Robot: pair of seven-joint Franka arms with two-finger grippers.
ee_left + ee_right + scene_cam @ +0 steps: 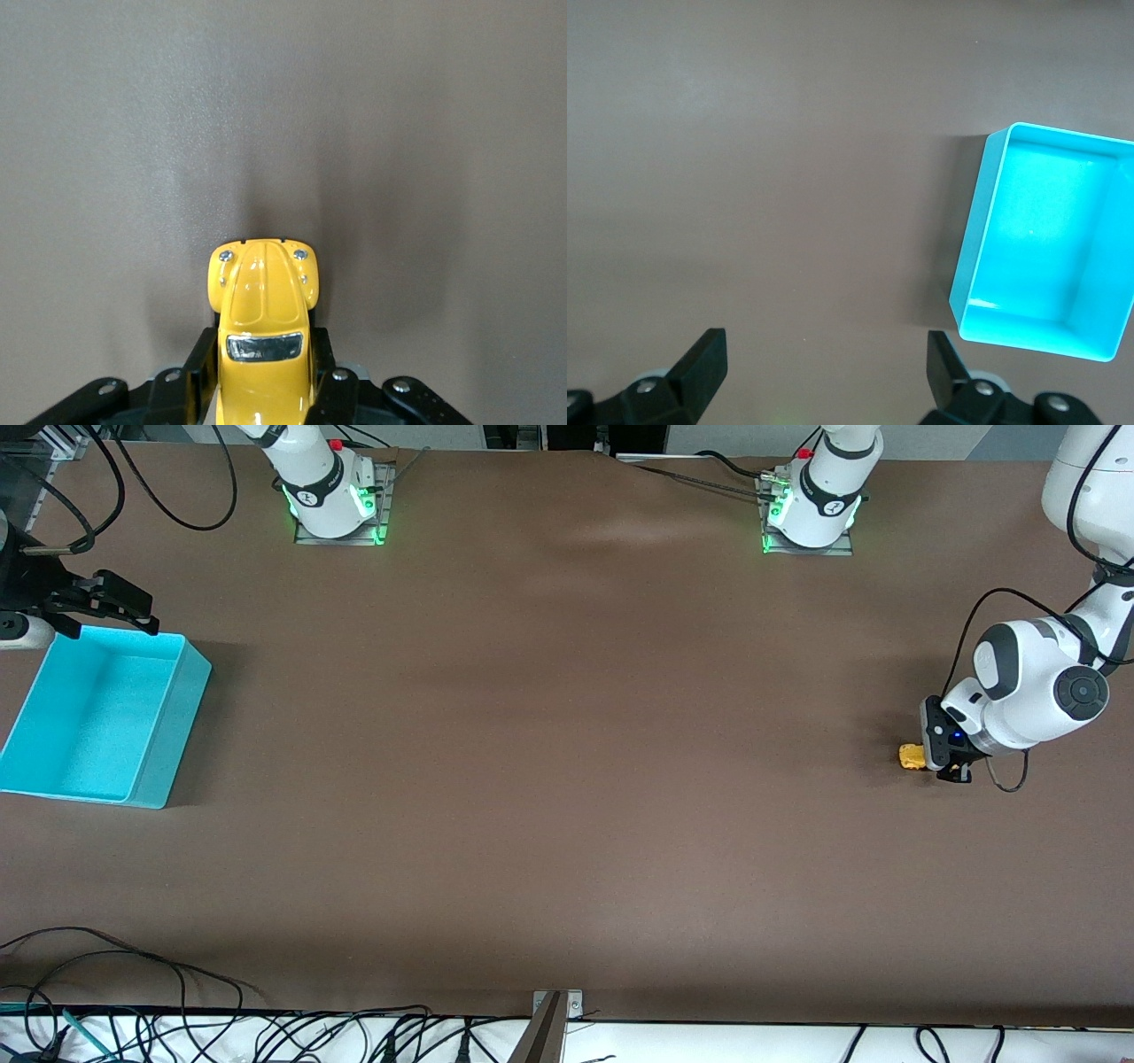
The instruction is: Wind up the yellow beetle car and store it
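The left hand (948,766), low at its own end of the brown worktop (567,779), was clamped on the small glossy yellow beetle car (263,332), apparently wheels-down, so drag it backward straight; the right hand (824,363) waited apart.

Rear of the yellow beetle car (263,310) hidden between left end effector (266,385) fingers.

My right gripper (824,363) spread wide over the brown table (762,177), turquoise bin (1099,341) apart, empty inside
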